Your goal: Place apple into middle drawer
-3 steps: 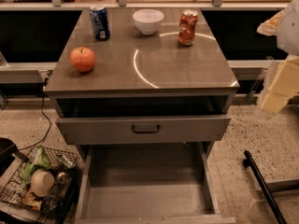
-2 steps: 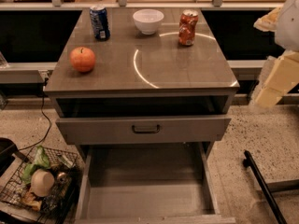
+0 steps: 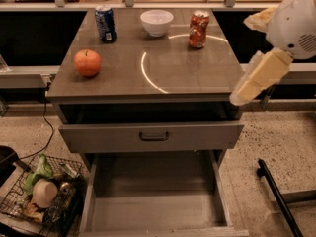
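The grey cabinet top (image 3: pixel 197 78) carries four things, all well apart from one another. The apple (image 3: pixel 87 62) sits near the left edge, towards the front. A blue can (image 3: pixel 105 23) stands upright at the back left, a white bowl (image 3: pixel 157 22) sits at the back middle, and a red can (image 3: pixel 198 29) stands at the back right. A pale curved line (image 3: pixel 144 73), probably reflected light, crosses the bare middle. The gripper (image 3: pixel 240 96) hangs just beside the top's front right corner.
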Controlling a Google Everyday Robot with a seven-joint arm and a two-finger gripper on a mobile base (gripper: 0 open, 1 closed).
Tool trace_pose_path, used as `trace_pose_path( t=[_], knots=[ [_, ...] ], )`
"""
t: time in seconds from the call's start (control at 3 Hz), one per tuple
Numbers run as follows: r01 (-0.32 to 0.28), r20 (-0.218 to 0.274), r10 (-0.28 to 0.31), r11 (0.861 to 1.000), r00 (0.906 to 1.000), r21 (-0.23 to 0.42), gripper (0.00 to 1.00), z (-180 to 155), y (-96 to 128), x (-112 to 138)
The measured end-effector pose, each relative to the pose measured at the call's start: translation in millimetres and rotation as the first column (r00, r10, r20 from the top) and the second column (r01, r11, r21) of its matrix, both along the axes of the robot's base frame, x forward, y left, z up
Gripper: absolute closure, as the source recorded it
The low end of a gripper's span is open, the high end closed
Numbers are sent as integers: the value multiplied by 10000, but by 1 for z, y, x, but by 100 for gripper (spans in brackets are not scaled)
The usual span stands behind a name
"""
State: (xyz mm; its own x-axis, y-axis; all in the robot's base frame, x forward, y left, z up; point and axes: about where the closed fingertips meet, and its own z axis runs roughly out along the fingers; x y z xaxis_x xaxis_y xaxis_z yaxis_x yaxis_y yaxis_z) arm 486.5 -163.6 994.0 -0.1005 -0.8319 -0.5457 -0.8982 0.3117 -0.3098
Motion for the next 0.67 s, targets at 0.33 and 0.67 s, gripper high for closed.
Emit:
trace_pose_path(
  t=[0.33, 0.67],
  knots=[
    [-408, 175, 389, 9907, 9991, 1296, 0, -7, 24, 17],
    [-712, 249, 669, 9584, 9974, 2763, 0, -16, 45, 29]
  ],
)
